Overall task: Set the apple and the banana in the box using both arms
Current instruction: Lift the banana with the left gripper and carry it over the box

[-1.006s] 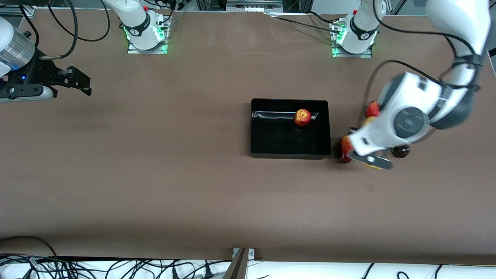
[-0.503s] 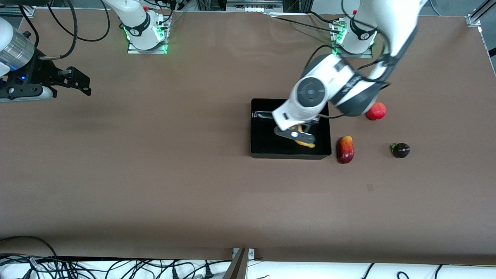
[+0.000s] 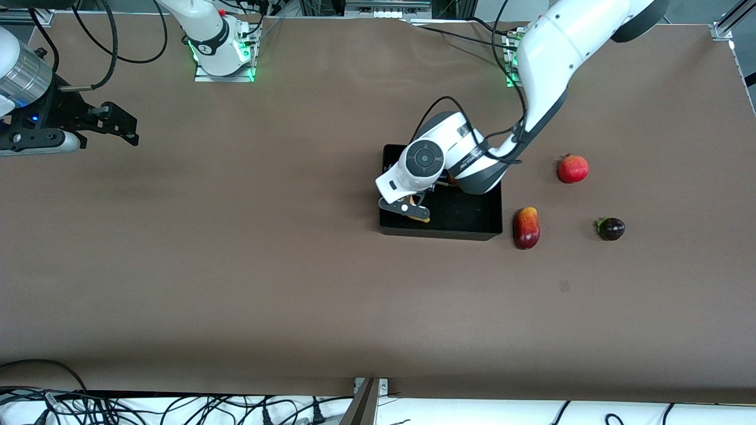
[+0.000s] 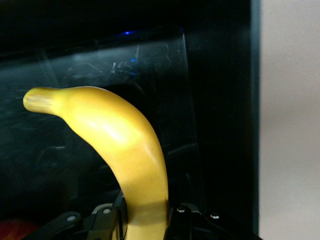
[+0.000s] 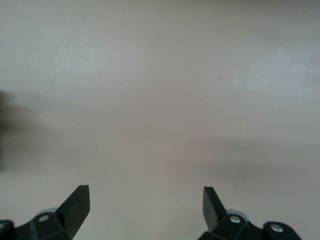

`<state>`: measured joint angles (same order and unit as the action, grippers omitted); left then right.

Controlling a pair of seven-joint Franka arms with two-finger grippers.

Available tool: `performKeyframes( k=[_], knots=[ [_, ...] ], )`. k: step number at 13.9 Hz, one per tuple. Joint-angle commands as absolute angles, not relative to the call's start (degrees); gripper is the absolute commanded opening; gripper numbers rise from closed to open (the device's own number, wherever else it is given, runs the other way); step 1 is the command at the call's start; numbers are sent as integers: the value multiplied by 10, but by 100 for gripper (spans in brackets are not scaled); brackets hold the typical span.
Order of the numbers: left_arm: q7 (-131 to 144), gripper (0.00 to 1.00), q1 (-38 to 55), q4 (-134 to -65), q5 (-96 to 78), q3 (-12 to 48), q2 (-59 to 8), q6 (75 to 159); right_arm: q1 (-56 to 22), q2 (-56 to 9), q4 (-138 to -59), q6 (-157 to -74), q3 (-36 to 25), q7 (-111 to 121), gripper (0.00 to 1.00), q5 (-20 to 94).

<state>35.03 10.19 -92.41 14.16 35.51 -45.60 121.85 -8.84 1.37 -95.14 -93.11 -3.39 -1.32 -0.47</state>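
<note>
My left gripper (image 3: 409, 210) is shut on the yellow banana (image 3: 422, 218) and holds it low inside the black box (image 3: 472, 234), at the corner nearest the front camera on the right arm's side. In the left wrist view the banana (image 4: 125, 145) rises from between my left gripper's (image 4: 145, 220) fingers, over the box's glossy floor and wall (image 4: 225, 75). The apple is hidden under the left arm in the front view; a small red patch (image 4: 12, 229) shows in the left wrist view. My right gripper (image 3: 133, 131) (image 5: 145, 192) is open and empty, and waits at the right arm's end of the table.
A dark red-orange mango (image 3: 526, 228) lies beside the box toward the left arm's end. An evenly red round fruit (image 3: 573, 169) and a small dark purple fruit (image 3: 611, 228) lie farther toward that end. Cables run along the table's edges.
My left arm carried the banana from beside the mango into the box, then across it to the corner on the right arm's side. The right arm has not moved.
</note>
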Motion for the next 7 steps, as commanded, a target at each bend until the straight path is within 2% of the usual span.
performKeyframes(
  k=[1,2,4,7],
  knots=[
    [356,81,103,-913,141,346,-457,1225,-82,11,-941,-929,-29,-15,100,-7],
    [355,100,99,-912,141,345,-452,1223,-82,11,-942,-929,-29,-15,100,-7],
    [352,100,80,-911,141,346,-417,1202,-82,11,-941,-929,-30,-15,100,-7],
    [341,100,23,-893,142,347,-325,1107,-82,11,-941,-929,-29,-15,100,-7]
  ],
)
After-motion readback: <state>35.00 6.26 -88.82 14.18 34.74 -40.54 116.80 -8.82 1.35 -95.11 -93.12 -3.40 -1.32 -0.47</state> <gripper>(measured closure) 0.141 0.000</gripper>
